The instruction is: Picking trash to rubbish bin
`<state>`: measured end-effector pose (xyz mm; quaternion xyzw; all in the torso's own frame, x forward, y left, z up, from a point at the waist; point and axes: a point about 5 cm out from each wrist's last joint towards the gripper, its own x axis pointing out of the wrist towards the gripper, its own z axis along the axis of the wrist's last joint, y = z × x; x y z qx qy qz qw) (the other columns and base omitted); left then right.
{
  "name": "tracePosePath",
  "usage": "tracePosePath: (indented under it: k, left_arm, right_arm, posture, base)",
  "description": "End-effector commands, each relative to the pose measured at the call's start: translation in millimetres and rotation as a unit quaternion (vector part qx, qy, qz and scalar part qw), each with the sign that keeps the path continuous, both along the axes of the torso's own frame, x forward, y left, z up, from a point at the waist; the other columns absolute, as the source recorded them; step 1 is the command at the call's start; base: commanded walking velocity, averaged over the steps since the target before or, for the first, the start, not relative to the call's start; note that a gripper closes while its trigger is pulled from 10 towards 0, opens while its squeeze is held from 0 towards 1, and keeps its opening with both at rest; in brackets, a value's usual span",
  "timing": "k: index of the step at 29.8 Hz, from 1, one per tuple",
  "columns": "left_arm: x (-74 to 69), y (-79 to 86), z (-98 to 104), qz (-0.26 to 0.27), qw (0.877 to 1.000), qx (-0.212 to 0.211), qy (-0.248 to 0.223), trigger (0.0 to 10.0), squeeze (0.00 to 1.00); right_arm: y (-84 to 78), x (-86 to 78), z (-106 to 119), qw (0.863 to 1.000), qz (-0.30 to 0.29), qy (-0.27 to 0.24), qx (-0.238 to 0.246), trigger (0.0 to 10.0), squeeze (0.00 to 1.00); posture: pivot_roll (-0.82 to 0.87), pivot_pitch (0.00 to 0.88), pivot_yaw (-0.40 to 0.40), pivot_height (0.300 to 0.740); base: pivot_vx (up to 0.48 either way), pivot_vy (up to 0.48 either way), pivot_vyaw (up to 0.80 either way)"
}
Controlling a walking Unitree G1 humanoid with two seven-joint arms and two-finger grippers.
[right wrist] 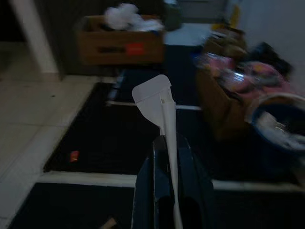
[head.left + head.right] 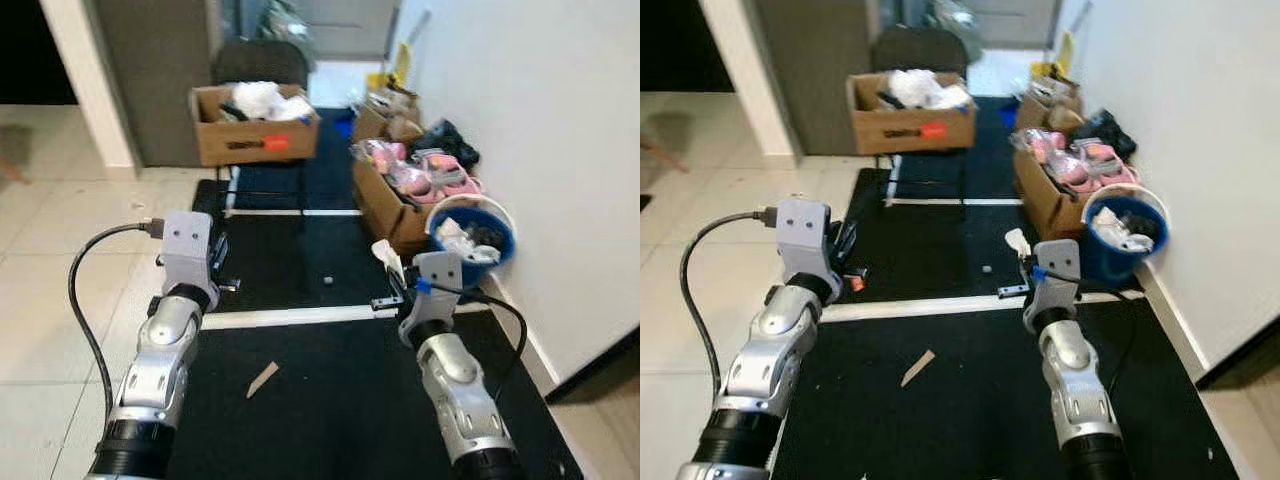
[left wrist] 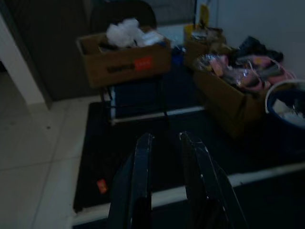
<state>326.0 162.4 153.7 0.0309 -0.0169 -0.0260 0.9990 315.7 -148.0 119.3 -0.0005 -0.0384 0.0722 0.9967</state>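
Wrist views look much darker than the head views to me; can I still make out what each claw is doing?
Left wrist view: dim and soft, yet the left claw shows its fingers apart with nothing between. Right wrist view: dark too, background blurred, but the white paper scrap stands out, pinched in the right claw. Eye views: evenly lit, fairly sharp; the blue bin reads clearly.

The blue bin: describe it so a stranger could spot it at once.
Follow the white wall on the robot's right down to the edge of the black mat. There, past the row of cardboard boxes, stands the blue bin. It is the one round container, white-handled and already holding trash.
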Motion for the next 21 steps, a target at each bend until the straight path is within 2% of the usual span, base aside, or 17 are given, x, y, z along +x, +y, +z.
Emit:
tracePosePath:
  k: [1,3,13,21]
  left_arm:
    - [-0.5,-2.0,-4.9,0.002,1.0,-0.002,0.011,10.0,0.0]
    - [1.0,-1.1,-4.0,0.0,1.0,-0.004,0.012,10.0,0.0]
    - [2.3,-8.3,-1.4,-0.011,1.0,-0.012,0.003,10.0,0.0]
    - [1.5,-6.9,-1.3,-0.007,1.0,-0.014,0.004,10.0,0.0]
  right_arm:
    - [-1.1,0.0,-1.9,1.0,-0.003,0.005,0.005,10.0,0.0]
    - [1.2,2.2,-6.0,1.0,-0.009,0.022,0.01,10.0,0.0]
    - [0.4,2.0,-7.2,1.0,-0.008,0.027,0.002,10.0,0.0]
    - [-0.3,1.9,-9.1,1.0,-0.013,0.029,-0.001,10.0,0.0]
  posture:
    - [-0.05,0.088,0.003,0.74]
    - [-0.06,0.09,0.013,0.74]
    - [-0.07,0.092,0.01,0.74]
    - [-0.07,0.097,0.008,0.74]
  base:
    - [0.0,0.0,-0.8]
    - [0.0,0.0,0.0]
    - [0.0,0.0,0.0]
    - [0.323,0.0,0.0]
